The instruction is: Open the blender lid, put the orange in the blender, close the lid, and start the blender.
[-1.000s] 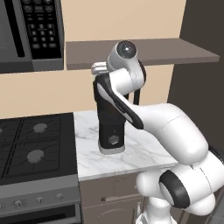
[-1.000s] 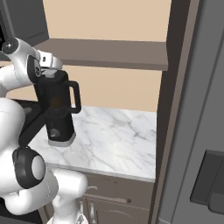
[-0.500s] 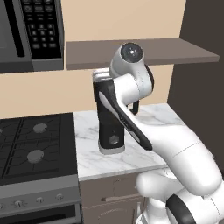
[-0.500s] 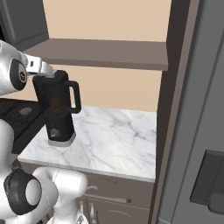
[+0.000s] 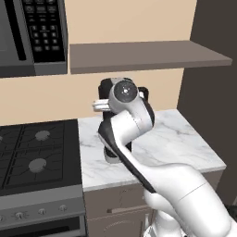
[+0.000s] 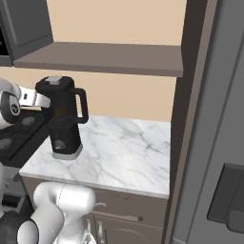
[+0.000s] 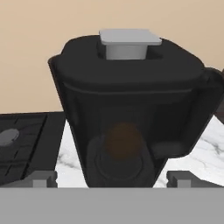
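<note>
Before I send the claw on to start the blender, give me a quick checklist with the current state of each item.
1. Orange inside the blender: ok, a dim orange shape shows through the dark jar.
2. Blender lid seated on the jar: ok, it sits flat with its grey plug on top.
3. Claw free of any load: ok, its tips stand apart with nothing between them.
4. Blender upright on the marble counter: ok.
5. Knob position: cannot tell, too dark in the right base view.
6. Claw lined up with the knob: not ok, it faces the jar.
</note>
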